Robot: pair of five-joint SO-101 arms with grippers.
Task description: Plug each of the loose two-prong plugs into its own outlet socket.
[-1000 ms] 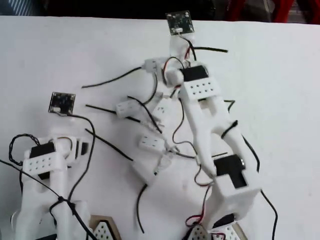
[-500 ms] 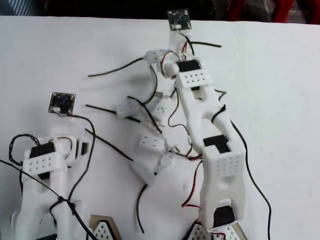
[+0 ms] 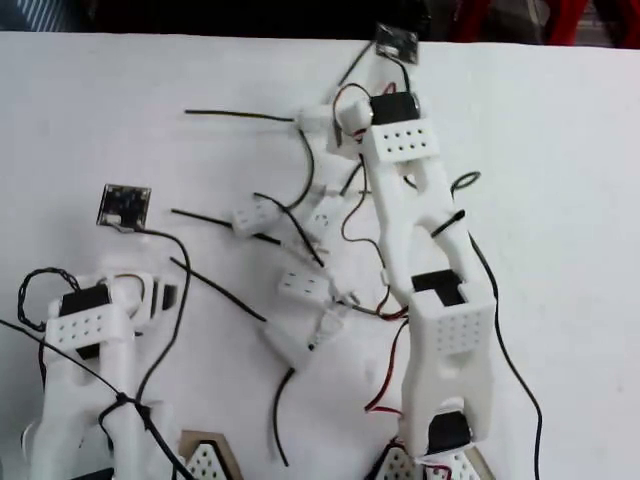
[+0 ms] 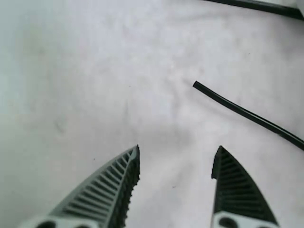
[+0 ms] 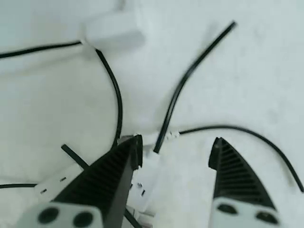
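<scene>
White plug (image 3: 312, 120), long axis crosswise, cord (image 3: 240, 116) trailing left

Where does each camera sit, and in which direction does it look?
High view: above the table, looking down; both arms show.
Left wrist view: on that wrist, facing a black cord on the table; open fingers show.
Right wrist view: on that wrist, facing white connectors; open fingers show.
High and right wrist views share the connectors.
</scene>
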